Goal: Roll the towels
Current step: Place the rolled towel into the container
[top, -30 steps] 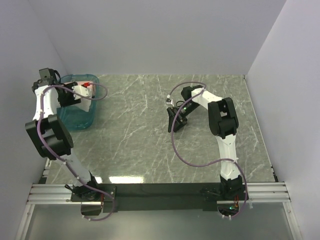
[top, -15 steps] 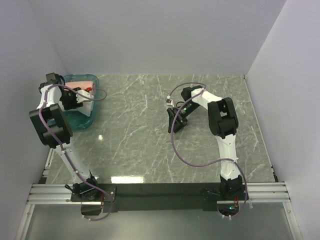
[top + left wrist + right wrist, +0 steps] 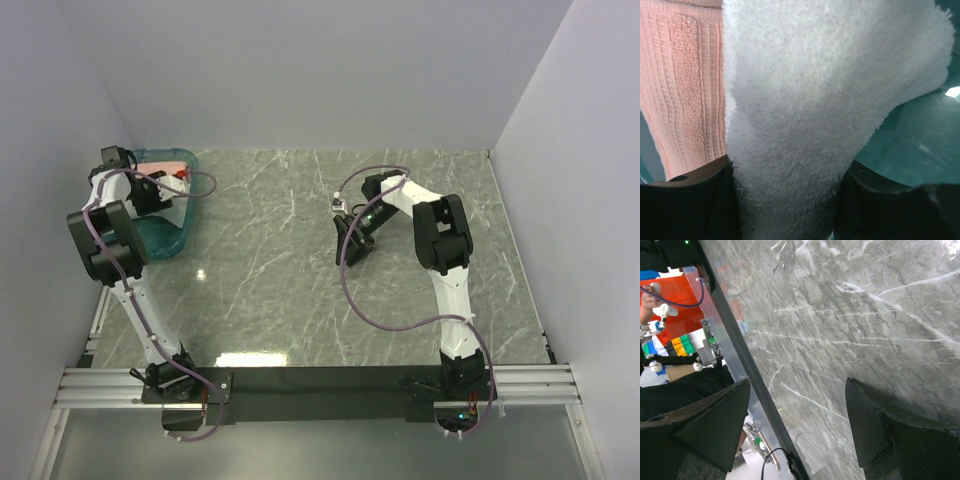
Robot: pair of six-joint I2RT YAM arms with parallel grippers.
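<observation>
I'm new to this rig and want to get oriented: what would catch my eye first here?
A fluffy white towel fills the left wrist view, pinched in the left claw, with a salmon-pink towel beside it, at the teal tray in the table's far-left corner. The right claw hangs open and empty over the marble table.

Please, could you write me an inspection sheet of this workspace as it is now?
Surface: grey marbled table, glossy.
Job's things: white towel beside pink towel, over the tray; neither looks rolled.
Clutter: teal tray at the far left corner.
Grippers: left gripper jaws closed on the white towel; right gripper jaws open, empty, above the table.
Cables: purple cables loop beside both arms.
Surroundings: plain white walls; blurred coloured items beyond the table's edge.
</observation>
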